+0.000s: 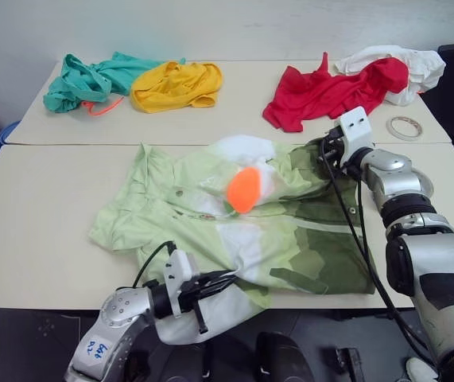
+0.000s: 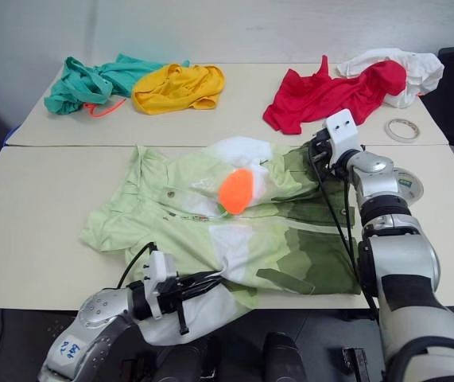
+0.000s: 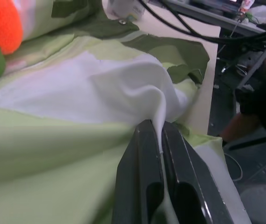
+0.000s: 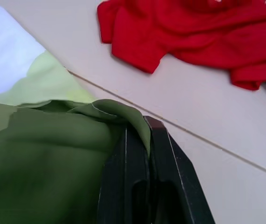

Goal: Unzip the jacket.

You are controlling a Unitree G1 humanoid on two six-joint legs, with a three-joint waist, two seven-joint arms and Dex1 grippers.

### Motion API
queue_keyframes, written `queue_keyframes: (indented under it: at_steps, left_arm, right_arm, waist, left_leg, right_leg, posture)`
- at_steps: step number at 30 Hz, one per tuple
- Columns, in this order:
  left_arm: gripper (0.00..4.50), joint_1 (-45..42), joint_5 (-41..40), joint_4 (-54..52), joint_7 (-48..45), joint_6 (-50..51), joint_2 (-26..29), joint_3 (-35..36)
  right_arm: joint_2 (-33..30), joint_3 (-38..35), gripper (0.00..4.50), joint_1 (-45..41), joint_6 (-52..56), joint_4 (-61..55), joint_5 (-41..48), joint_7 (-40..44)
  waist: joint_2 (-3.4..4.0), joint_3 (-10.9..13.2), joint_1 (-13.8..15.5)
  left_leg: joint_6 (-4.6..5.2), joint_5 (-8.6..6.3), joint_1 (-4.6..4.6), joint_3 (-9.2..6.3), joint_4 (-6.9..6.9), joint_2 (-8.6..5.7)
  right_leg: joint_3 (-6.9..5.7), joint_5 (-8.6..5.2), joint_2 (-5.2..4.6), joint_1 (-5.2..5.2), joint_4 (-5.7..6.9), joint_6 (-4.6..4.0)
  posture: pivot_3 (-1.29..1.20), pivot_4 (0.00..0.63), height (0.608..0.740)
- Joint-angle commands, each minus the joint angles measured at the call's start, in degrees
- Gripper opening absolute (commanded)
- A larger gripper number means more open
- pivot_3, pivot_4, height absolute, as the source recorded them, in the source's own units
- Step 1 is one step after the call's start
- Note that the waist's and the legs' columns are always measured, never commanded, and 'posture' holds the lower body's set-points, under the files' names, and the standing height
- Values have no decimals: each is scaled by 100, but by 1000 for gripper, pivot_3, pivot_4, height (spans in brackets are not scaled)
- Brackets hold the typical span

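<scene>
The jacket, a patchwork of light green, white and dark olive, lies spread flat on the near table. Its lower edge hangs over the table's front edge. My left gripper is at that front edge, shut on a fold of the white and light-green fabric. My right gripper is at the jacket's far right corner, shut on a fold of the dark olive fabric. An orange round thing rests on the jacket's middle. I cannot make out the zipper.
On the far table lie a red garment, a yellow garment, a teal garment and a white garment. A tape roll sits near my right arm. A seam separates the two tables.
</scene>
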Motion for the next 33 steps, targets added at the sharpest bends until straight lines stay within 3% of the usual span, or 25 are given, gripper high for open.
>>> queue_keyframes:
  at_steps: [1,5,8,11,14,17,22,24,28,30,33]
  left_arm:
    - [21,-9,-8,23,-57,-160,-58,-190]
    - [21,-5,-135,110,-195,-101,-14,-290]
    - [21,-21,-47,237,-410,-251,110,-373]
    - [0,82,-99,283,-633,-180,336,-385]
    - [649,272,-524,-7,-664,228,630,12]
    - [1609,480,-811,-291,-801,489,1106,442]
    - [3234,936,-1667,-587,-1131,790,1748,1633]
    - [3861,1034,-1889,-516,-1401,774,1988,2107]
    - [3861,902,-2016,98,-1750,749,2429,2935]
    - [4028,636,-1968,417,-1856,668,2596,3160]
    - [4470,-169,-1903,894,-2113,634,2904,3107]
  right_arm:
    - [-11,-95,0,-228,-436,41,-178,-526]
    - [78,-281,0,-250,-791,102,-202,-1198]
    - [228,-762,0,-265,-629,150,266,-898]
    - [155,-989,627,-298,-491,137,418,-466]
    - [-104,-980,1627,-387,-519,73,326,-72]
    - [-389,-863,2687,-434,-628,-21,228,651]
    - [-1083,-677,4417,-265,-831,-343,216,2680]
    - [-1375,-558,4500,-102,-1121,-469,77,3067]
    - [-1759,-591,4500,188,-1532,-691,123,3553]
    - [-1784,-714,4500,411,-1100,-1127,567,4518]
    - [-1667,-631,4500,1176,351,-2818,1371,5587]
  waist:
    - [0,0,-1]
    - [0,0,3]
    - [0,0,-2]
    - [1,0,-1]
    - [2,1,-14]
    - [4,2,-3]
    - [7,4,-19]
    - [7,4,-17]
    - [8,4,-12]
    - [7,5,-19]
    - [7,5,-7]
  left_leg:
    - [-1,1,0,0,0,1]
    - [-1,1,0,0,0,1]
    - [-1,2,0,-1,0,1]
    - [0,2,0,-1,0,2]
    - [0,2,0,-1,-2,3]
    - [0,2,-2,-9,-1,5]
    - [0,1,-3,-9,-3,7]
    - [0,1,-2,-9,-4,8]
    - [-2,0,0,-9,-1,9]
    - [-2,0,3,-4,-2,8]
    - [-2,0,4,-6,-2,12]
  right_leg:
    - [0,0,1,0,0,0]
    - [0,0,0,0,0,0]
    - [0,0,2,0,0,0]
    - [0,0,3,0,0,0]
    - [2,0,1,0,0,0]
    - [10,0,-7,0,-3,-1]
    - [11,-1,-12,1,-10,-1]
    - [10,-1,-15,2,-11,-2]
    - [-1,-1,-12,5,-13,-2]
    - [-2,-1,-4,6,-10,-2]
    - [-3,-1,-2,7,-7,-2]
  posture:
    - [0,150,740]
    - [0,150,740]
    - [0,150,740]
    - [0,150,740]
    - [0,150,740]
    - [0,150,740]
    - [0,150,740]
    - [0,150,740]
    - [0,150,740]
    - [0,150,740]
    - [0,150,740]
